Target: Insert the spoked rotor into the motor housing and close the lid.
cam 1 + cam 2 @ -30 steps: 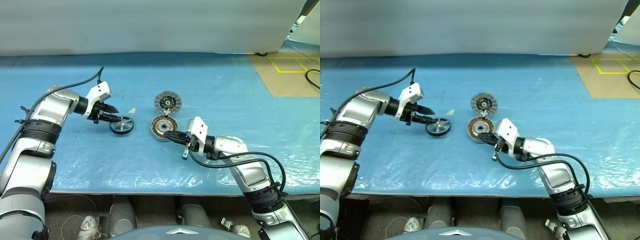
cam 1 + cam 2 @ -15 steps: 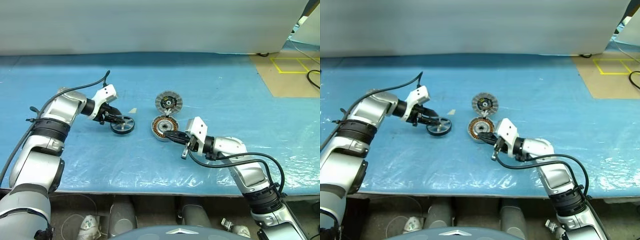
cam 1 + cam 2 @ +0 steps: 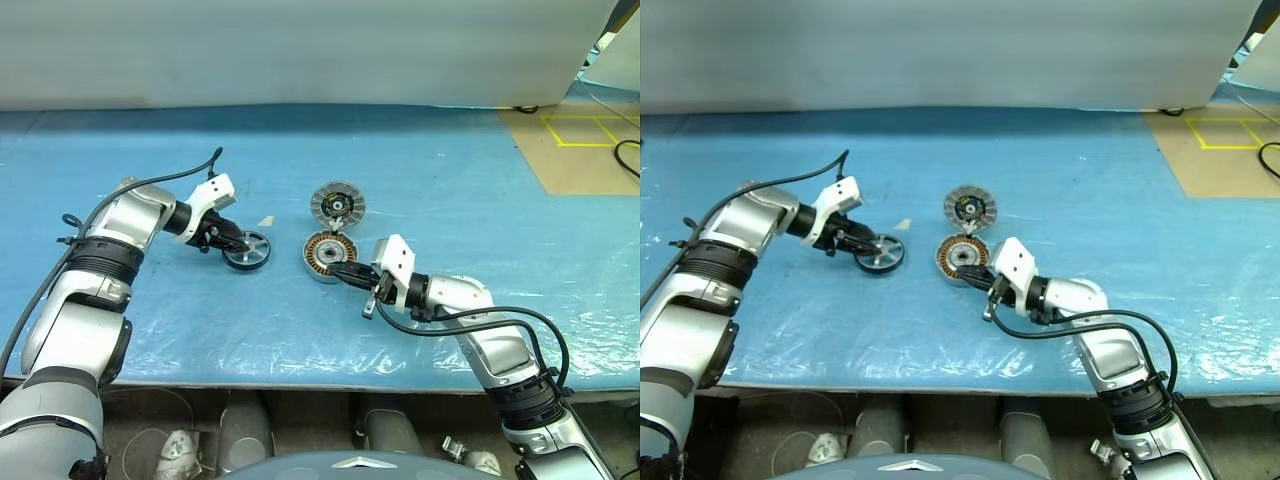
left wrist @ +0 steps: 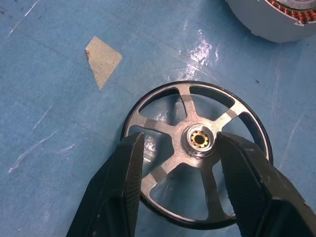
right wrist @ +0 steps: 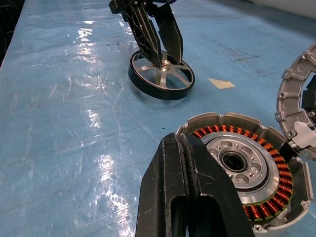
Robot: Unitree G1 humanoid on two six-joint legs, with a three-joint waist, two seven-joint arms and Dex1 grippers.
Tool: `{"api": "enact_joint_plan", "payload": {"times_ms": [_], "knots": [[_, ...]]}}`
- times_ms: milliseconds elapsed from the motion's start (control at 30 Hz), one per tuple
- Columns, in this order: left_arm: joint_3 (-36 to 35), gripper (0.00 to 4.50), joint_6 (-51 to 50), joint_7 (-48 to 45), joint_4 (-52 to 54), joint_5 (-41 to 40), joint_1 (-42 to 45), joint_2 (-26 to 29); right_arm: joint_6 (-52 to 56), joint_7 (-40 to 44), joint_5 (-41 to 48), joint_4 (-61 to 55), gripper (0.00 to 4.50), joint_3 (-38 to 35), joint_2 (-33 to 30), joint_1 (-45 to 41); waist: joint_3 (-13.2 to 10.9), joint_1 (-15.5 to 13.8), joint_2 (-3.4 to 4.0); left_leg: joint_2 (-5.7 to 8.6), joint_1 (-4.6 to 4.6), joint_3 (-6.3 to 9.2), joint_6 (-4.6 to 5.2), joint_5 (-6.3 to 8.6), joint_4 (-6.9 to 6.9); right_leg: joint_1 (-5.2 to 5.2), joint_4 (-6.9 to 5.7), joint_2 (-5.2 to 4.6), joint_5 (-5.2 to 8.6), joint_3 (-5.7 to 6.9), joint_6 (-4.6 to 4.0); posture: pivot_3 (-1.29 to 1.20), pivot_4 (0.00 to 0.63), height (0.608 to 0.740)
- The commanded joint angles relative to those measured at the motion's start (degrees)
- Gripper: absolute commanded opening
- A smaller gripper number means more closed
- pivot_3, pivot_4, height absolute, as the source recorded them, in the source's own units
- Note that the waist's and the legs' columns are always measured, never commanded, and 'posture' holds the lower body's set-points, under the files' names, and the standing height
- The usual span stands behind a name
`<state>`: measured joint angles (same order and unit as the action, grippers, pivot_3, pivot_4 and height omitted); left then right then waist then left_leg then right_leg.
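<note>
Blue mat, left gripper [image 4: 177,148] now down over the spoked rotor [image 4: 196,153], fingers apart around its hub.
Grab looks next; right gripper [image 5: 190,163] pinched together beside the motor housing [image 5: 242,168], lid [image 3: 337,204] behind it.

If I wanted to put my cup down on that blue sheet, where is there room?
Bare sheet lies right of the lid, toward the tan floor, and along the far edge by the white wall. The middle is crowded: rotor under the left fingers, housing at the right gripper, with the lid just behind.
</note>
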<state>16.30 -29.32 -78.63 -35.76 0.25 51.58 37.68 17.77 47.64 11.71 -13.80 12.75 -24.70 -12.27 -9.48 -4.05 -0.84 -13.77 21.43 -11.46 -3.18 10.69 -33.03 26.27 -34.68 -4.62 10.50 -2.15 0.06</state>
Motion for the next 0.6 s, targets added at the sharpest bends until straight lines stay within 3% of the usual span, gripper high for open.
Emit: {"api": "enact_joint_plan", "payload": {"times_ms": [33, 267, 600], "knots": [[0.46, 2.45, -0.33, -0.76, 2.22, 0.06, 0.47, -0.1, -0.52, -0.05, 0.8, -2.43, 0.0, 0.2, 0.17, 0.06, 0.0, 0.0, 0.0, 0.0, 0.0, 0.0, 0.0, 0.0, 0.0, 0.0, 0.0, 0.0, 0.0, 0.0, 0.0, 0.0, 0.15, 0.74], [1.65, 2.45, -0.21, -3.37, 4.25, 0.33, 0.1, 0.66, -0.48, -0.06, 0.83, -2.33, 0.0, 0.25, 0.06, 0.05, 0.0, 0.0, 0.0, 0.0, 0.03, 0.03, 0.0, 0.0, 0.0, 0.0, 0.01, -0.01, 0.0, 0.04, 0.0, 0.0, 0.15, 0.74], [2.74, 2.45, 7.89, -3.11, 3.39, 2.8, 0.22, 1.92, -0.64, -0.44, 0.74, -2.15, 0.0, 0.35, 0.36, -0.03, 0.0, -0.04, 0.0, 0.01, 0.06, 0.05, 0.0, 0.0, 0.01, 0.0, 0.03, -0.04, 0.01, 0.08, 0.0, 0.0, 0.15, 0.74]]}}
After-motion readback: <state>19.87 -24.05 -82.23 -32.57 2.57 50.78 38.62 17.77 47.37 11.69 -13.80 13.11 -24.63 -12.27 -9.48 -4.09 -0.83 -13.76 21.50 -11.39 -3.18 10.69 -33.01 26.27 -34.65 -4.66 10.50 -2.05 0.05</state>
